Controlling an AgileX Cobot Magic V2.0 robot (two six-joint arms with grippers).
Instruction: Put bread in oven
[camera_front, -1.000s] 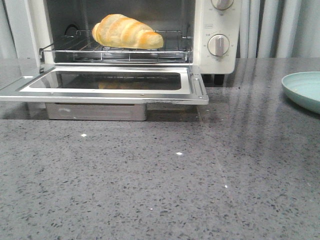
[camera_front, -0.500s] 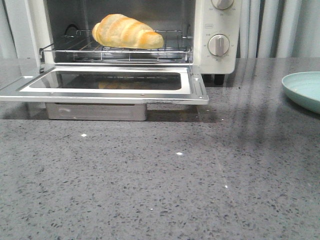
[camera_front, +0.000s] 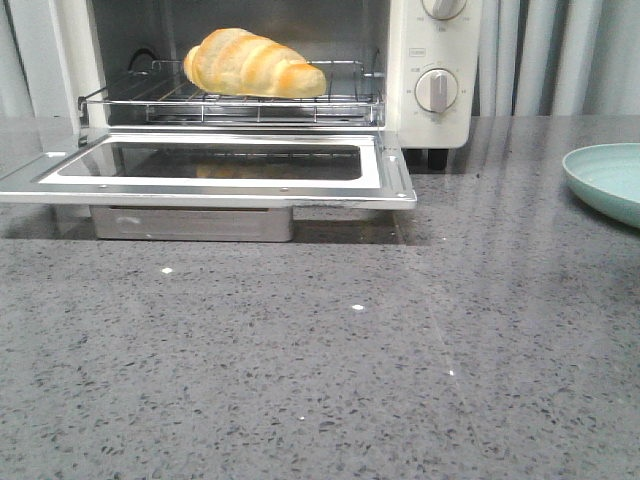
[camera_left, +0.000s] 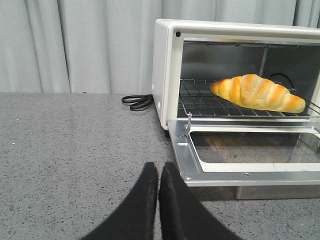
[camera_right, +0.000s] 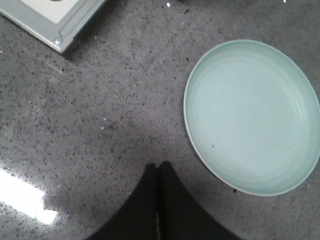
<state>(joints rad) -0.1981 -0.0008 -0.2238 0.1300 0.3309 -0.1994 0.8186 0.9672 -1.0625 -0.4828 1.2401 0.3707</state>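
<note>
Grey counter (camera_front: 330, 380); bread (camera_front: 253, 63) on oven (camera_front: 430, 110) rack

A gray speckled stone table (camera_front: 300, 380)

The white oven (camera_front: 440, 110), a pale green plate (camera_front: 610, 180) and a black cord (camera_left: 137, 101) sit on it.

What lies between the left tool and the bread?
In the left wrist view, bare grey countertop, then the oven's open door, separate the shut left tool from the bread on the rack.

The counter (camera_front: 320, 380) looks like polished speckled grey stone. On it, the oven (camera_front: 435, 110) has smooth cream casing, a shiny metal door frame, glass pane and wire rack (camera_front: 230, 105). Beside it, the plate (camera_front: 610, 180) is smooth pale green.
</note>
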